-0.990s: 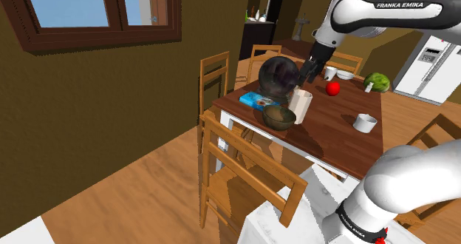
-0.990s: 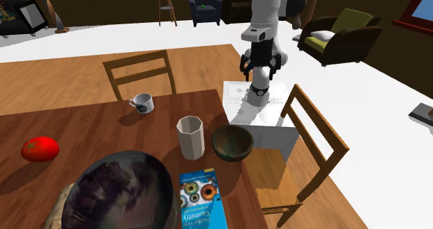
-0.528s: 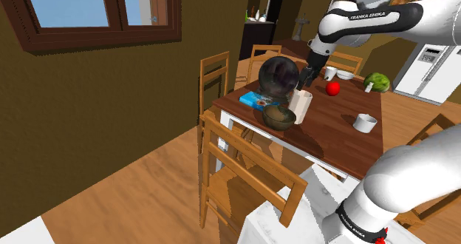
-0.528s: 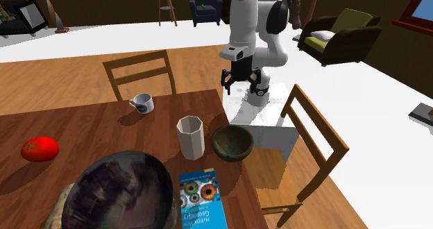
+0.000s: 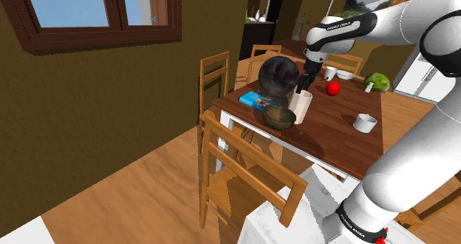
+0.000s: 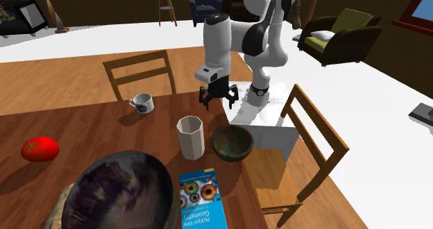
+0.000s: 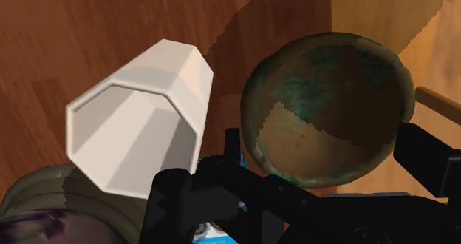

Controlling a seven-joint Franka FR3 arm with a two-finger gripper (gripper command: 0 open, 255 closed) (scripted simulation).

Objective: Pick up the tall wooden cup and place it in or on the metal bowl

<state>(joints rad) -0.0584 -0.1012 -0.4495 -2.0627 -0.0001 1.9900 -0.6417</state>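
**Second exterior view, left to right.** A red tomato point(image 6: 39, 148) lies at the left edge, a dark glossy sphere point(image 6: 121, 193) at lower left, and a white mug point(image 6: 142, 103) left of centre, higher up. The tall cup point(image 6: 190, 135), drawn off-white and faceted, stands upright near the frame's centre on the wooden table point(image 6: 83, 134), long axis vertical and open mouth up. A blue book point(image 6: 198, 200) lies below it, its cover lettering partly readable. The gripper point(image 6: 218, 100) hangs above centre, fingers pointing down and spread apart, clasping nothing. The greenish-brown bowl point(image 6: 232, 143) sits just right of the cup, apart from it.

**Shoulder view.** The arm point(image 5: 358, 222) reads "FRANKA EMIKA" near its base.
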